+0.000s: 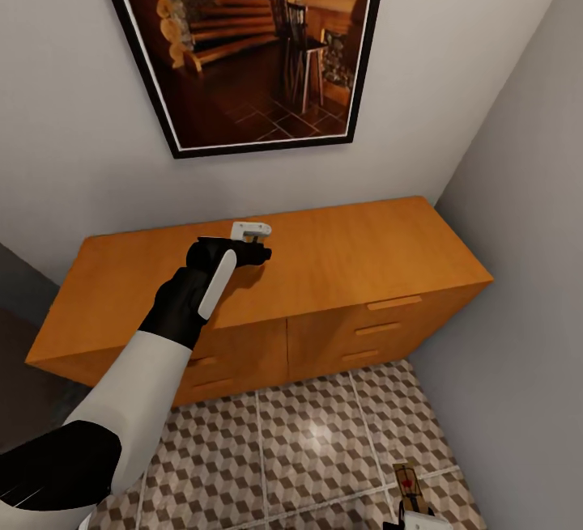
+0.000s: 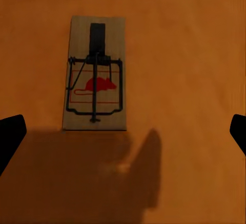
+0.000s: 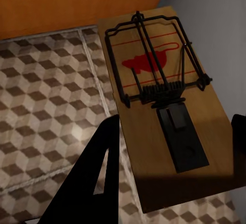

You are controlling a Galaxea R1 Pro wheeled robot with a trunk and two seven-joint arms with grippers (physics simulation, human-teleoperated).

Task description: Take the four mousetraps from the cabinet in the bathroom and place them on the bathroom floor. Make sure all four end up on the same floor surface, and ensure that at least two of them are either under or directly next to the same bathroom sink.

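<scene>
At centre frame in the head view, the left gripper (image 1: 253, 243) hovers over the cabinet (image 1: 340, 259) top, fingers spread wide, with a mousetrap (image 2: 95, 87) lying flat below it. At the lower right, the right gripper (image 1: 413, 514) pinches a second mousetrap (image 3: 159, 101) above the bathroom floor (image 1: 275, 441).

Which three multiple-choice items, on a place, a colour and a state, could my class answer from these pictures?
1. Where is the mousetrap below the left tool? A on the cabinet top; B on the floor; C in a drawer.
2. What colour is its printed mouse? A blue; B red; C green.
3. How is the left tool? A shut on the mousetrap; B shut on a handle; C open.
Key: 1A, orange wood surrounds it; 2B, a red shape lies under the wire; 3C, its fingers stand wide apart, clear of the board.
</scene>
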